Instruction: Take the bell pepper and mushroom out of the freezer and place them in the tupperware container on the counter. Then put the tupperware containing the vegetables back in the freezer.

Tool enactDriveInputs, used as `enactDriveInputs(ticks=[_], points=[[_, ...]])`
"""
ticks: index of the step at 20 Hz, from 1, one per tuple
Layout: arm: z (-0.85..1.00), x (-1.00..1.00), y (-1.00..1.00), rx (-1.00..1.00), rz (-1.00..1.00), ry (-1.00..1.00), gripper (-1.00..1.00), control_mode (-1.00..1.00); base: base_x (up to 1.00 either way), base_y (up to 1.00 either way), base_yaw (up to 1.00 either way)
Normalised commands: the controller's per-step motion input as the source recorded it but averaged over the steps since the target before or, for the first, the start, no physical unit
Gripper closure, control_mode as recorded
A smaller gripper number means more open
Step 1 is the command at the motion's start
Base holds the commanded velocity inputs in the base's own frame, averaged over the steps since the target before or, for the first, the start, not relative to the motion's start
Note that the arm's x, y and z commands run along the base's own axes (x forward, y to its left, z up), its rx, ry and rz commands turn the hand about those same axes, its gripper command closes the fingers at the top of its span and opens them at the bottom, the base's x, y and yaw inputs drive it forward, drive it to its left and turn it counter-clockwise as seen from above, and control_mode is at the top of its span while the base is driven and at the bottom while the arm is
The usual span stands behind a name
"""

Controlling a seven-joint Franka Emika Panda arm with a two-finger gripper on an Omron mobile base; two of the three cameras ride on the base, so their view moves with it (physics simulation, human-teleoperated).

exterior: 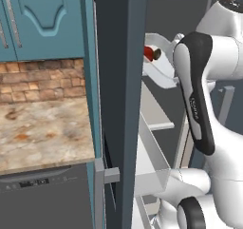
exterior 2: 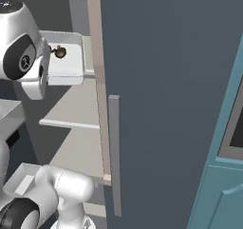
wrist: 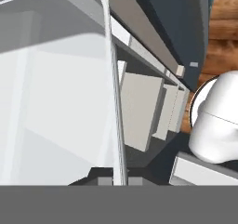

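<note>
The gripper (wrist: 116,181) is pinching one thin wall of the tupperware container (wrist: 56,107), its jaws closed on the rim with the wall standing between the two tips. The container is hanging in the air inside the open freezer (exterior 2: 166,81), above the pale shelves (exterior 2: 71,114) and well away from the counter (exterior: 42,128) on the left. The bell pepper (exterior: 149,52) and the mushroom (exterior 2: 60,52) are both lying in it, close together toward its far end. The main risk is coming from that one-sided hold: most of the container and its load are hanging out beyond the fingers, so it may be twisting in the grip, and in the left base view it is looking slightly tipped. If the tilt grows, the round pepper is likely to roll across the smooth floor, and the low walls are giving little to stop it or the mushroom from going over the edge. A second hazard is the tight space: the freezer's dark side panel, the shelf edges and the robot's own elbow are all sitting near the container, and a knock on any of them could be enough to pry the rim out of the jaws. Letting go before the base is resting flat on a shelf would be dropping it.
</note>
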Motion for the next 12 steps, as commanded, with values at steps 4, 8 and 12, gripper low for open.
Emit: enactDriveInputs(ticks=[4,8,12], points=[[0.00,0.53,0.04,0.01,0.00,-0.02,1.00,-1.00,0.00,0.00,0.00],[-0.02,0.53,0.04,0.00,0.00,0.00,1.00,-1.00,0.00,0.00,0.00],[-0.04,0.55,0.00,0.05,0.00,0.00,1.00,-1.00,0.00,0.00,0.00]])
